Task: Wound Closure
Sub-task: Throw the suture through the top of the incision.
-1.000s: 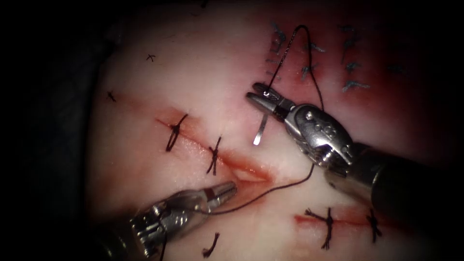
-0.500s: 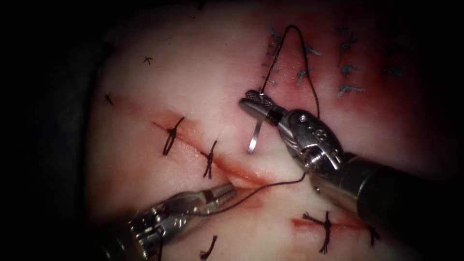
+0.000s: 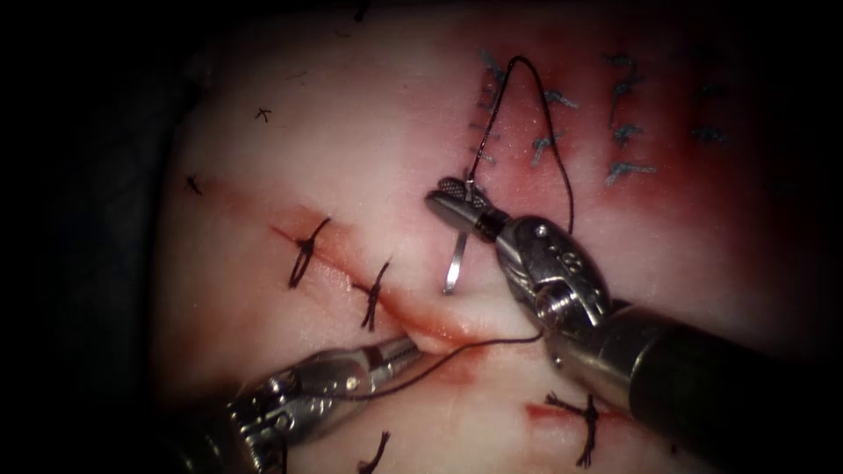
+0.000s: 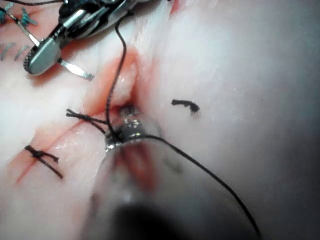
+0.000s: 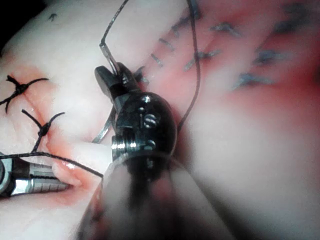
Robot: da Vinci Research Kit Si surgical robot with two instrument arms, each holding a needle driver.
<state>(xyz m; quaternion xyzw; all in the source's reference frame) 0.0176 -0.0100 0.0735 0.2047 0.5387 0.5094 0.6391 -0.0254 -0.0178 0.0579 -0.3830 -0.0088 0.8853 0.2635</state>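
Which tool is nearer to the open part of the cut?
Left. The left tool has its tip at the open part of the cut; the right tool, shut on the needle, is above it.

Right end effector [image 3: 457, 200] and needle [image 3: 454, 268] shifted left.
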